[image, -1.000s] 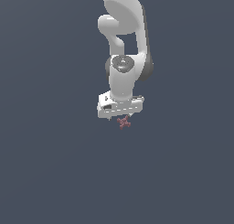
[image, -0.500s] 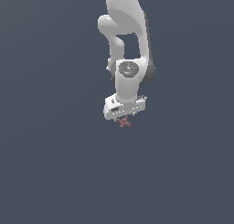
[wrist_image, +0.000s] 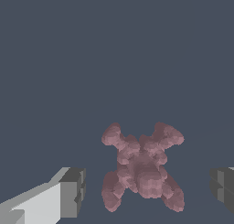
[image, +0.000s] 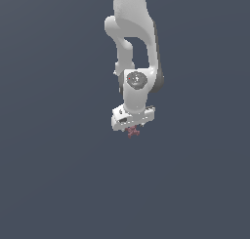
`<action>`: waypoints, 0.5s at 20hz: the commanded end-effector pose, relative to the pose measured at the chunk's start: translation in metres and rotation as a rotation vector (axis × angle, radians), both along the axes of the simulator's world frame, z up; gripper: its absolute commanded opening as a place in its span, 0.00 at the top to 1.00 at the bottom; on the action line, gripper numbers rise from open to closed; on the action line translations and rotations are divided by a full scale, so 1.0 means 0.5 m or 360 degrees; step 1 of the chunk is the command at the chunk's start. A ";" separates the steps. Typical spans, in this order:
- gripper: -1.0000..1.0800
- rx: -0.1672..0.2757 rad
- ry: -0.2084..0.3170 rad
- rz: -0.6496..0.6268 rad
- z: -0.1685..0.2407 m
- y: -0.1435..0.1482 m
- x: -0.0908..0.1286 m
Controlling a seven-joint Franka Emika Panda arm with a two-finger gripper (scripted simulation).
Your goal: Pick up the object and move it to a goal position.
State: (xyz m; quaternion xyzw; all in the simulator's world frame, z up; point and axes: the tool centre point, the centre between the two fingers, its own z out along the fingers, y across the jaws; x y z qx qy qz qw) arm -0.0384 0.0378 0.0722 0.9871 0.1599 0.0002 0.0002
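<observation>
The object (image: 132, 132) is a tiny dull reddish-pink jack of short crossed prongs lying on the dark grey floor. In the exterior view it sits right under my white gripper (image: 132, 129), whose hand covers the fingers. In the wrist view the object (wrist_image: 141, 166) lies between my two grey fingertips (wrist_image: 72, 192), with a gap on each side. My gripper (wrist_image: 147, 189) is open and holds nothing. No goal marker shows in either view.
The plain dark grey floor (image: 58, 184) surrounds the object on all sides. The white arm (image: 133, 48) rises straight above the gripper.
The gripper has sunk a little toward the object and shifted slightly to the exterior view's right. The wrist has turned. The object has not moved.
</observation>
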 end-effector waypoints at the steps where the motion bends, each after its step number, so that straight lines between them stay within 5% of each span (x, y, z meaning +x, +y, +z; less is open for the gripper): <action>1: 0.04 0.0000 0.0001 0.0002 -0.025 0.000 -0.002; 8: 0.04 0.0001 0.0001 0.0005 -0.053 0.001 0.000; 9: 1.00 0.0001 0.0001 0.0005 -0.053 0.001 0.000; 10: 1.00 0.0001 0.0001 0.0005 -0.053 0.001 0.000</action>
